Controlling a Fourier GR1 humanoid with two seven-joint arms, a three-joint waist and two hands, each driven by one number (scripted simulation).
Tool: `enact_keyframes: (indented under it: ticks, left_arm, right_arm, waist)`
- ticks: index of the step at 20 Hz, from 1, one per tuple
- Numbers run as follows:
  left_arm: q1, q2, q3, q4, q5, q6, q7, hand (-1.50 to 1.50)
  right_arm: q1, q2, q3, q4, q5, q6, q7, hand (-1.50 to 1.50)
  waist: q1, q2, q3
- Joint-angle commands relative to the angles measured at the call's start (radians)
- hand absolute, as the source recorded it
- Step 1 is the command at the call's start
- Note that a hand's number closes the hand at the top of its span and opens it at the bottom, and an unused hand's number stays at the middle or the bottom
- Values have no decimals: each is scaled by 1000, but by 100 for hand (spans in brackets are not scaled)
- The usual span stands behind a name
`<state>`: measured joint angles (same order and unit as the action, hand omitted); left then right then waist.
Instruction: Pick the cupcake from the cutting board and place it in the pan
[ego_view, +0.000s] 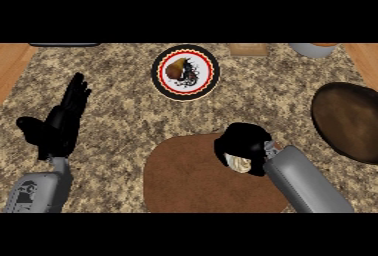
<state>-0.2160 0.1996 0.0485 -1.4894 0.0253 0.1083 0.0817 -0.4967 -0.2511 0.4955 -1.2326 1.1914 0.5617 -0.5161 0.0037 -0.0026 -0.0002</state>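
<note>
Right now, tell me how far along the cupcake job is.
Done: the right robot hand has reached the cutting board and is curled over the cupcake. In hand: the grasp; whether the cupcake has left the board is unclear. Left: carry it right to the dark pan and release it there. The left robot hand rests open at the left.

speckled stone counter (103, 70) with wood at both sides

on it lie a round brown cutting board (192, 180), a dark pan (347, 120) and a patterned plate (185, 71).
</note>
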Motion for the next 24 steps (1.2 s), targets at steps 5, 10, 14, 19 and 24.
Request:
enact_keyframes:
  ticks: [5,10,14,19,24]
  left_arm:
    - [26,7,24,7,0,-14,-26,0]
    - [23,30,61,14,10,-5,-12,0]
    - [7,19,41,0,6,-6,6,0]
    - [8,6,21,19,0,-15,3,0]
    - [15,-34,-3,35,-40,23,-37,0]
  right_arm:
    - [20,113,-172,72,2,30,259,150]
    - [115,246,-422,89,-21,-102,683,150]
    - [87,249,-452,-44,-12,-323,938,150]
    - [52,250,-345,-248,23,-500,1187,150]
    - [99,251,-244,-411,118,-568,1371,150]
  waist:
    - [-15,-2,-1]
    - [-81,-8,-1]
    - [-43,-14,1]
    - [-19,-11,0]
    - [-19,-3,0]
